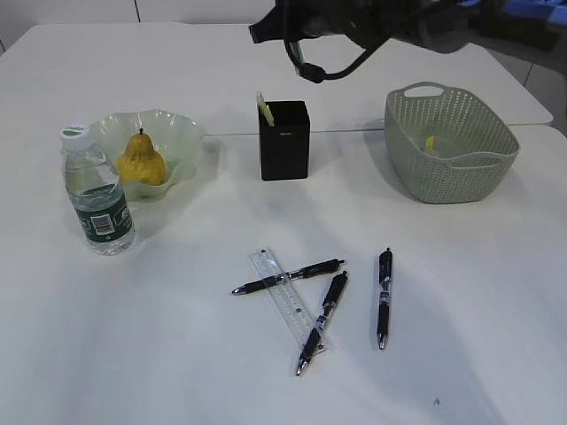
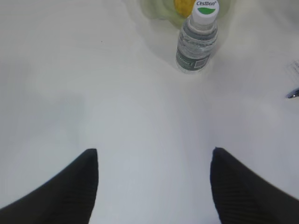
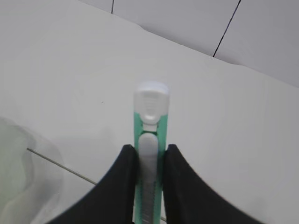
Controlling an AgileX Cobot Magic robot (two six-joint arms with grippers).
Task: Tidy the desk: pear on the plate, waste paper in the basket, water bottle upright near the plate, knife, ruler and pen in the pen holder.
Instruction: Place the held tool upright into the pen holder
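Note:
My right gripper (image 3: 149,148) is shut on the green and white knife (image 3: 151,105), held above the white table; its arm (image 1: 354,22) crosses the top of the exterior view. The black pen holder (image 1: 284,146) stands mid-table with a pale yellow-green strip (image 1: 264,106) sticking out. A clear ruler (image 1: 285,301) and three black pens (image 1: 288,276) (image 1: 323,320) (image 1: 384,297) lie in front. The yellow pear (image 1: 142,159) sits on the green plate (image 1: 177,133). The water bottle (image 1: 97,195) stands upright beside it. My left gripper (image 2: 154,151) hangs open over bare table, short of the bottle (image 2: 197,39).
A grey-green basket (image 1: 443,181) at the right holds a yellow scrap of waste paper (image 1: 430,142). A seam between two tabletops runs behind the holder. One pen tip (image 2: 293,94) shows at the right edge of the left wrist view.

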